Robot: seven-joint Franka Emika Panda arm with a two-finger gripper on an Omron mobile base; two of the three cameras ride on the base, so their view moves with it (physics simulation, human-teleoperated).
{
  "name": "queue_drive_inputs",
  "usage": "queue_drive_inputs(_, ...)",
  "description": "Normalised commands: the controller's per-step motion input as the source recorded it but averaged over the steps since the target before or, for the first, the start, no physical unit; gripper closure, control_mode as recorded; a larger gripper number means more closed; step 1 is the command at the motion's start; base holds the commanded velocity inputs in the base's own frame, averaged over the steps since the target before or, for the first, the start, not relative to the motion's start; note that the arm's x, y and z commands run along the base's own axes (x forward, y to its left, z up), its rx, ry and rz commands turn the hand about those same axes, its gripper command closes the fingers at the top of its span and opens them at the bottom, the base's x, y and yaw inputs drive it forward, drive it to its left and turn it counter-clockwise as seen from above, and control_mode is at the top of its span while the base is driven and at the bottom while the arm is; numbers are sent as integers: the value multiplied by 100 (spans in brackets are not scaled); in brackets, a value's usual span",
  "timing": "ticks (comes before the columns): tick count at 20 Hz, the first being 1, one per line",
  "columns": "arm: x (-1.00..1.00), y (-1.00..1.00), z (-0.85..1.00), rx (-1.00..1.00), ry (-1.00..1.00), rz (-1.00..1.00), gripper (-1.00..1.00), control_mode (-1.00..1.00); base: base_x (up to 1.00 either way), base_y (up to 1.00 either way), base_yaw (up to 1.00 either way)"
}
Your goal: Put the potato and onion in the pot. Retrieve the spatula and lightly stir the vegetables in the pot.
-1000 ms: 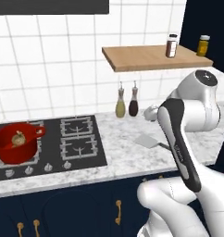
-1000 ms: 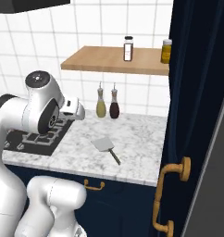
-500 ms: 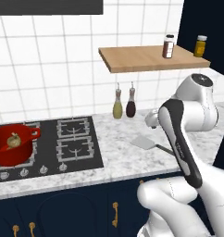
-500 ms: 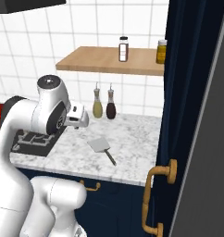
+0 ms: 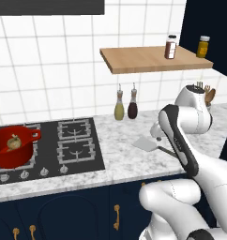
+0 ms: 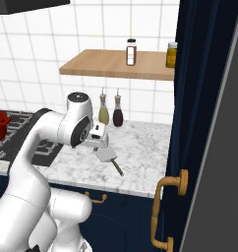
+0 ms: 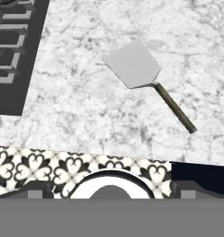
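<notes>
Spatula [image 7: 141,77] flat on marble counter [image 7: 86,106], handle partly arm-hidden.

In my left base view the pot [image 5: 12,151] sits on the stove [image 5: 45,152] at the lower left of the frame, an onion [image 5: 12,142] inside it. The spatula [image 5: 150,145] lies on the bench [image 5: 120,159] right of the stove, near centre. Two bottles [image 5: 125,106] stand behind it by the wall, under the shelf [image 5: 150,59] carrying two jars [image 5: 170,47]
</notes>
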Motion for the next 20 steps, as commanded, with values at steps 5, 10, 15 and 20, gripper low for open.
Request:
queue_drive_inputs(5,54,-36,-48,0,18,1,-100,-100,0,0,0)
queue_drive_inputs(10,84,-39,-41,0,29,6,-100,-100,0,0,0)
queue_drive_inputs(15,29,-23,-24,0,18,7,-100,-100,0,0,0)
queue_drive_inputs(20,3,-33,-36,0,12,8,-100,-100,0,0,0)
